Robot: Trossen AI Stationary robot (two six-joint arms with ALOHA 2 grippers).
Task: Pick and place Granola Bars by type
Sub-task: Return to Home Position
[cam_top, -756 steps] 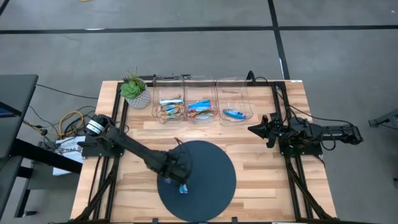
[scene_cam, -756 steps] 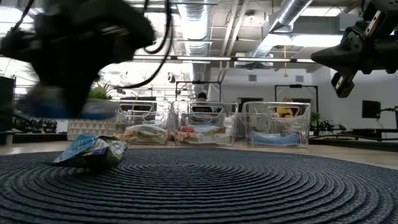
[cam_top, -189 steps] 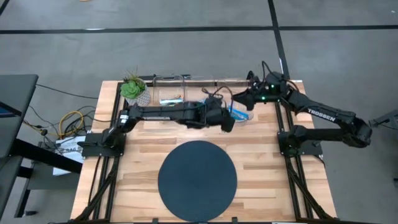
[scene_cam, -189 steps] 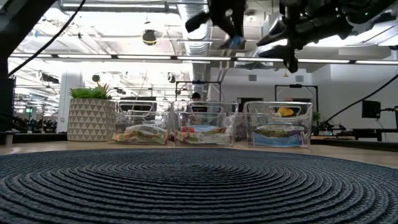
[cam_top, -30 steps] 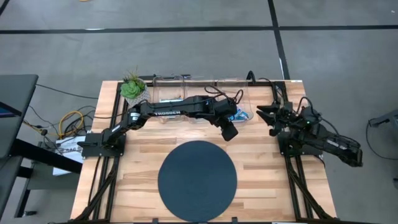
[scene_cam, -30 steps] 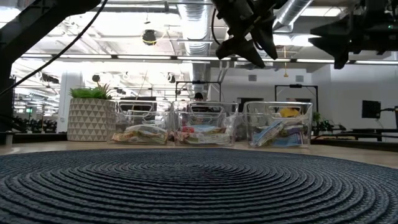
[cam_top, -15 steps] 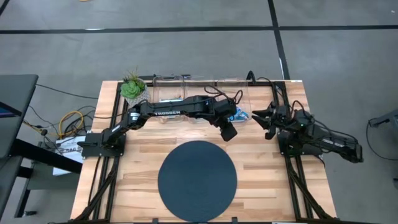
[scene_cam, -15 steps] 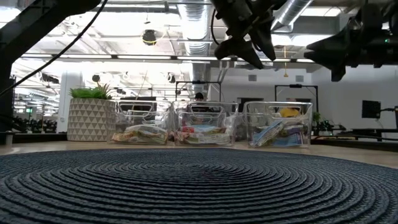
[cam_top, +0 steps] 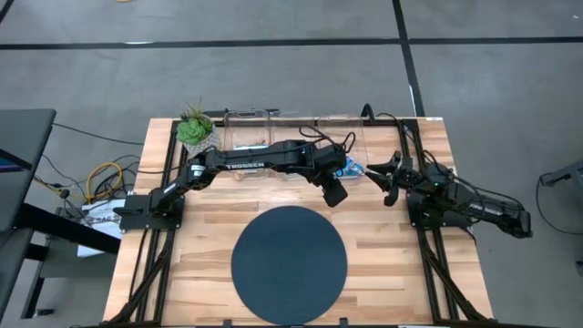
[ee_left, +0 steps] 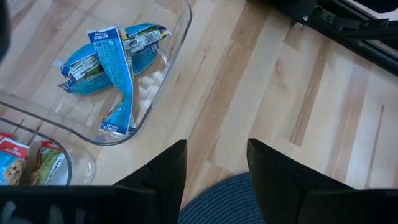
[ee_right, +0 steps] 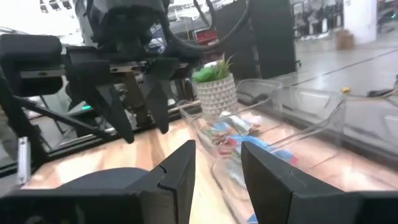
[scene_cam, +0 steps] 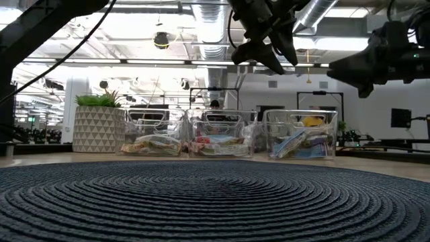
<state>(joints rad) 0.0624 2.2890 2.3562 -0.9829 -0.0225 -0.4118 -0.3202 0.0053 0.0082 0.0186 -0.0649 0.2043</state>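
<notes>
1. Several bright blue wrapped granola bars (ee_left: 106,62) sit in the right-hand clear plastic bin (scene_cam: 282,121), the last of a row of three at the 12 o'clock edge of the light wooden table (cam_top: 200,255).
2. They lie heaped and crossed, one slanting over the others, so you get no single long axis. In the high view the left arm covers most of them, and which way they point there cannot be told.
3. In the high view the heap lies at 1 o'clock from the left gripper (cam_top: 335,191), just beside it. Its fingers are spread and hold nothing.
4. The right gripper (cam_top: 387,173) hovers at 3 o'clock of that bin, near it, with fingers parted and bare. Both grippers are close, and the left looks slightly nearer.
5. No bar shows on the dark round woven mat (cam_top: 289,264), so I judge the sorting done. Pull each arm away from the bin: left toward 8 o'clock, right toward 3 o'clock.
</notes>
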